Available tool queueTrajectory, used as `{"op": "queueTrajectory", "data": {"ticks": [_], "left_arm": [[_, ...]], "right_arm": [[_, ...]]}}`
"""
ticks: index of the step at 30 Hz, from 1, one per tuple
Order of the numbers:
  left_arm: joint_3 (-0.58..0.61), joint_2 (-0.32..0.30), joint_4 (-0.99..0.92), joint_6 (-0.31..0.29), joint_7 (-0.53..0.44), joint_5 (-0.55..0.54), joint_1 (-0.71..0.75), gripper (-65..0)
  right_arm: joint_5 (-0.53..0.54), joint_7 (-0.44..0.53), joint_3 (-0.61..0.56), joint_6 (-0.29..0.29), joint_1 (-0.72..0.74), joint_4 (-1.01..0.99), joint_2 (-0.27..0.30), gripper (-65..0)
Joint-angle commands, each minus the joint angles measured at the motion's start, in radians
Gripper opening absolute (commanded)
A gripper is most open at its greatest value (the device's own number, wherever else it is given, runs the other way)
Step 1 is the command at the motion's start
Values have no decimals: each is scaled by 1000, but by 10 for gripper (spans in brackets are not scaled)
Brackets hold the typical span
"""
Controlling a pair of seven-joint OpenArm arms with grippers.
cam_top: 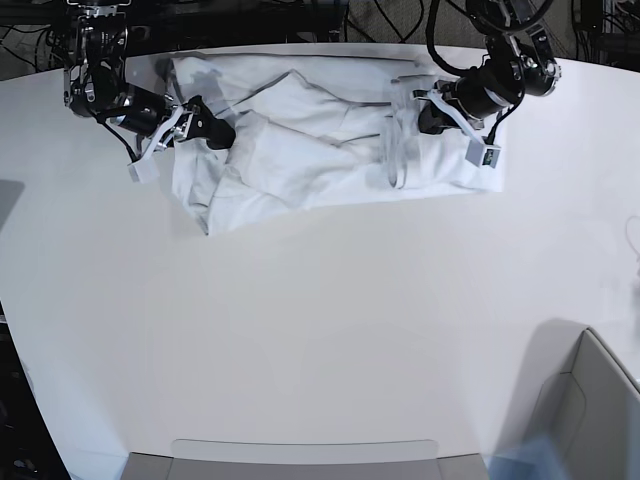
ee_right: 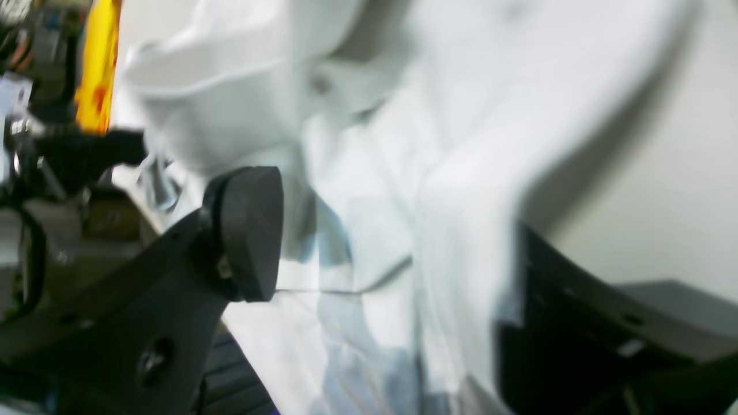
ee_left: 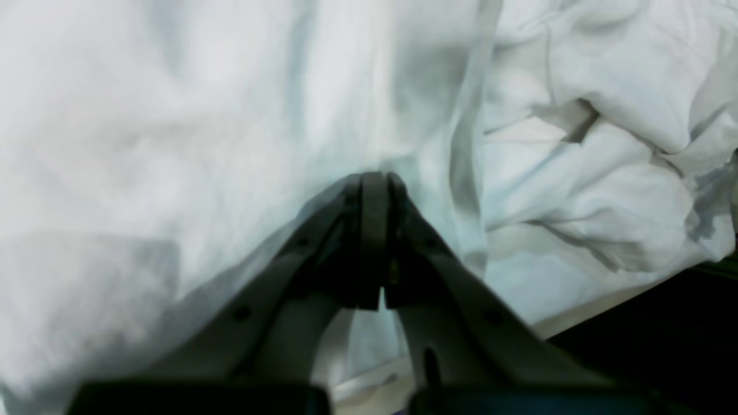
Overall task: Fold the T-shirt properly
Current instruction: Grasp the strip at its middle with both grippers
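We see a smooth white tabletop that fills most of the base view. Beyond its far edge lies a dark strip with black cables and rig hardware, and a grey box-like shape sits at the near corner on the left arm's side.

The T-shirt lies near the far edge of the table as a wrinkled white band. Its long axis runs straight from one gripper to the other, parallel to the far table edge. We cannot tell from these blurred views which end is the neck and which the hem.

The left gripper sits at one end of the band. In its wrist view the two fingertips meet with cloth bunched around them, so we read it as clamped on the fabric. A raised fold of shirt stands just inboard of this gripper in the base view.

The right gripper is at the other end of the band. One dark pad shows on one side and the second finger stands well apart from it. White cloth drapes through the wide gap between them and over the second finger. The jaws are spread wide and not closed on the fabric.
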Motion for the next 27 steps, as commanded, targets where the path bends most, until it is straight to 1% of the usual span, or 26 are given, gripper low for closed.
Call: {"op": "queueTrajectory", "data": {"ticks": [1,4,8,9,11,13,16,17,18,20,24,25,27], "left_arm": [[1,-3,15,-6,-15,-17,4,-650],[1,-3,15,-6,-15,-17,6,-650],[1,-1,15,-6,-15,-17,6,-650],[1,0,15,-6,-15,-17,6,-650],[1,0,15,-6,-15,-17,6,-650],[1,0,15,-6,-14,-17,6,-650],[1,0,15,-6,-14,-17,6,-650],[1,0,15,-6,-14,-17,6,-650],[1,0,15,-6,-14,-18,6,-650],[1,0,15,-6,-14,-18,6,-650],[1,0,18,-7,-5,-18,6,-650],[1,2,21,-7,-3,-20,6,-650],[3,2,23,-7,-2,-23,6,-650]], "right_arm": [[-1,-5,-1,-6,4,12,1,-273],[-1,-5,-16,-6,15,12,-22,-273],[-7,0,-77,-8,38,18,-27,-273],[-26,0,-88,-15,52,18,-30,-273],[-69,1,-103,-55,77,18,-37,-273],[-126,1,-111,-83,104,18,-65,-273],[-210,-3,-116,-100,136,18,-80,-277],[-244,-5,-119,-106,146,18,-87,-291],[-273,-2,-129,-110,152,18,-91,-312],[-342,1,-149,-110,164,18,-91,-389],[-495,1,-185,-112,201,18,-102,-617],[-528,1,-188,-116,210,18,-102,-650],[-586,1,-188,-155,225,18,-107,-650]]}}
